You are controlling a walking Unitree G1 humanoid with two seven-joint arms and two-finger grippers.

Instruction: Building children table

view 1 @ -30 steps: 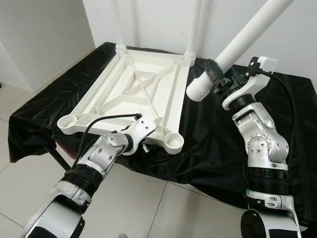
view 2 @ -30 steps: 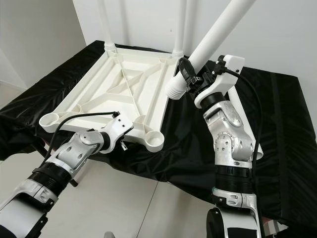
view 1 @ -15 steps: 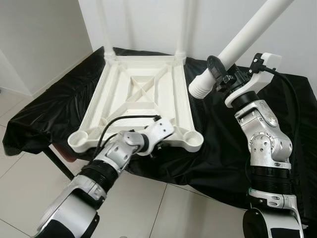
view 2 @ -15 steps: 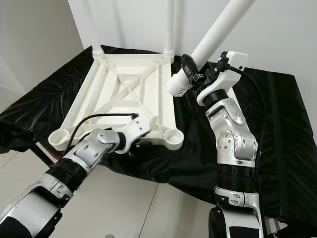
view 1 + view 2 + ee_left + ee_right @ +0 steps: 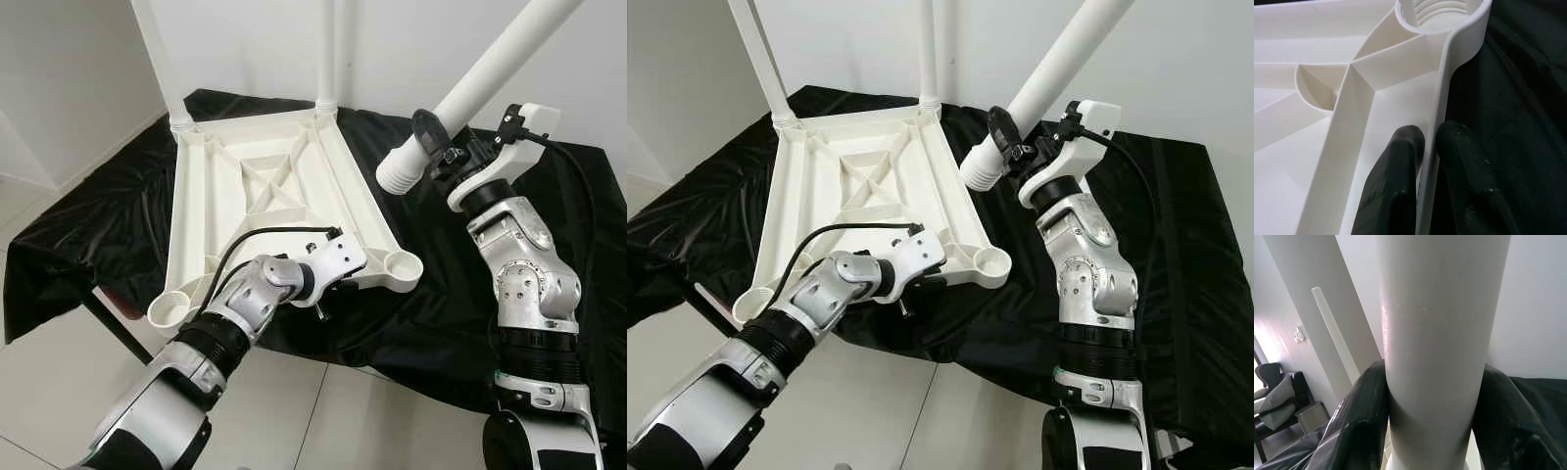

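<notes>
Two grippers are gripping parts: the left gripper (image 5: 1427, 147) is pinching the tabletop (image 5: 265, 186) rim, the right gripper (image 5: 431, 147) is clamping a leg (image 5: 470, 88).

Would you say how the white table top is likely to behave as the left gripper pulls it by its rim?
The table top probably stays stiff: ribs brace its underside. It likely slides easily on the black cloth. Pinched at one rim by the left gripper, it may pivot, and its two fitted legs could make it top-heavy.
</notes>
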